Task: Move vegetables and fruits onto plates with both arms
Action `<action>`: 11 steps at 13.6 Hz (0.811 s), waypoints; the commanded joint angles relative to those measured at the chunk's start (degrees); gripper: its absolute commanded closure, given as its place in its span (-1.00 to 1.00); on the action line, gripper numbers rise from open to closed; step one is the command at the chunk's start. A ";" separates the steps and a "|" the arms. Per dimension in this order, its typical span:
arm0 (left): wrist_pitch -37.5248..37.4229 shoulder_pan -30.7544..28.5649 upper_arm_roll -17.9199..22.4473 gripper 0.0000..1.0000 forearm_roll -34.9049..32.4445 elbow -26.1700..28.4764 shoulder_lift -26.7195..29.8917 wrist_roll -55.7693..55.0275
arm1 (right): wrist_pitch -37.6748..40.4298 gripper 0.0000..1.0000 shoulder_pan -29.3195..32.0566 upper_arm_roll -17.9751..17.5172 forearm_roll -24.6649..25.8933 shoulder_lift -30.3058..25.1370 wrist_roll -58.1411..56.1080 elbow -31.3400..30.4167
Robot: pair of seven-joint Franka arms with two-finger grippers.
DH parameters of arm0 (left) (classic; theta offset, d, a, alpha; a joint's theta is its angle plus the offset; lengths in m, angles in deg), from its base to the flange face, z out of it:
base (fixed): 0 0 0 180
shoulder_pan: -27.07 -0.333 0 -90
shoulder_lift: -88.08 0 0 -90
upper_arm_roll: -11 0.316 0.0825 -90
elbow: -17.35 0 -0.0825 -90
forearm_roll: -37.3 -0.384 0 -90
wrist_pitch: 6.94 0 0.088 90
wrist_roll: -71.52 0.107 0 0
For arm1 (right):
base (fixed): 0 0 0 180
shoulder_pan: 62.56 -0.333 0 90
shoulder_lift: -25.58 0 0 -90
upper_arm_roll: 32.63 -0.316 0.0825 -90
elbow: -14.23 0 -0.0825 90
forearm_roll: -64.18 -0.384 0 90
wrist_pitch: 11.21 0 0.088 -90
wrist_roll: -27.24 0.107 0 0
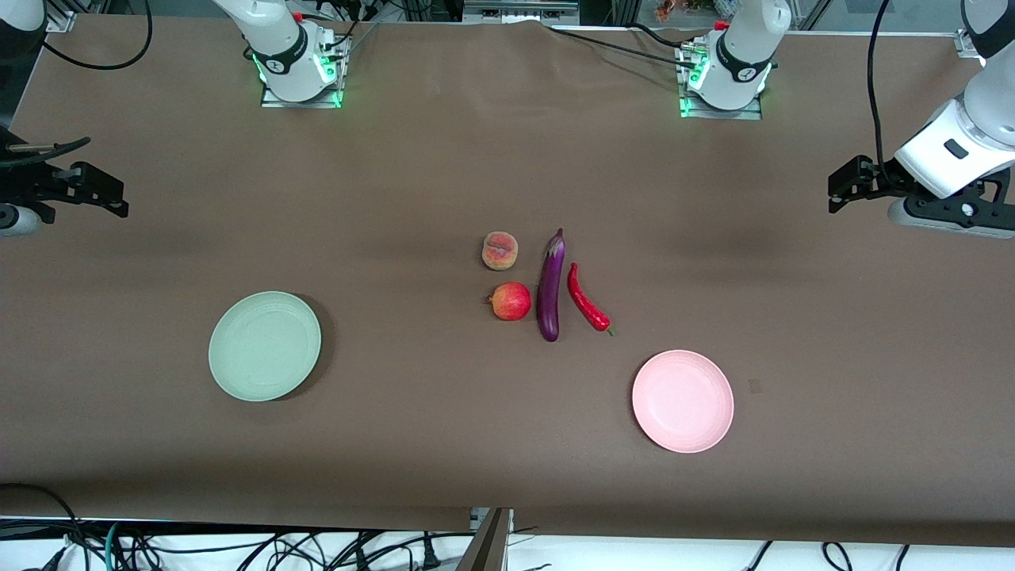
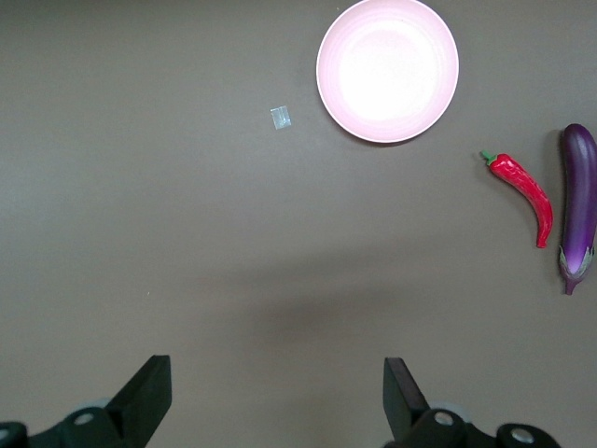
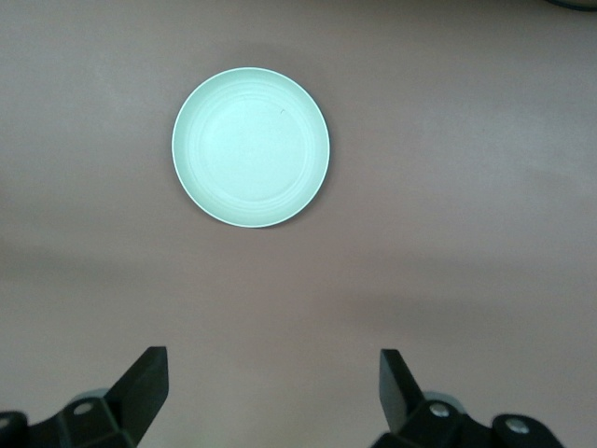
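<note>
The purple eggplant [image 1: 550, 287] lies at the table's middle, with the red chili pepper [image 1: 587, 300] beside it toward the left arm's end. The peach [image 1: 499, 251] and the red pomegranate-like fruit [image 1: 511, 301] lie beside it toward the right arm's end. The pink plate [image 1: 683, 400] and the green plate [image 1: 264, 346] are both empty. My left gripper [image 1: 836, 190] is open and empty above the left arm's end of the table; its wrist view shows the gripper [image 2: 277, 392], pink plate [image 2: 387, 70], chili [image 2: 527, 184] and eggplant [image 2: 578, 205]. My right gripper [image 1: 119, 198] is open and empty above the right arm's end; its wrist view shows the gripper [image 3: 273, 387] and the green plate [image 3: 250, 147].
The brown table cover [image 1: 444, 174] spans the whole table. A small pale patch [image 1: 754, 386] lies on it beside the pink plate and shows in the left wrist view [image 2: 281, 118]. Both arm bases stand along the edge farthest from the front camera.
</note>
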 commanded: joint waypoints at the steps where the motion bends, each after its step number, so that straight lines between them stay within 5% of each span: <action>1: -0.38 0.25 0.16 -1.00 -0.89 -1.02 -0.62 -0.37 | 0.05 -1.00 0.82 -0.26 -0.56 -0.31 -1.19 0.23; 11: -0.46 0.25 0.16 -1.00 -0.54 -1.29 -0.80 -0.63 | 3.39 -1.00 0.83 0.01 -1.09 -0.49 -0.31 0.23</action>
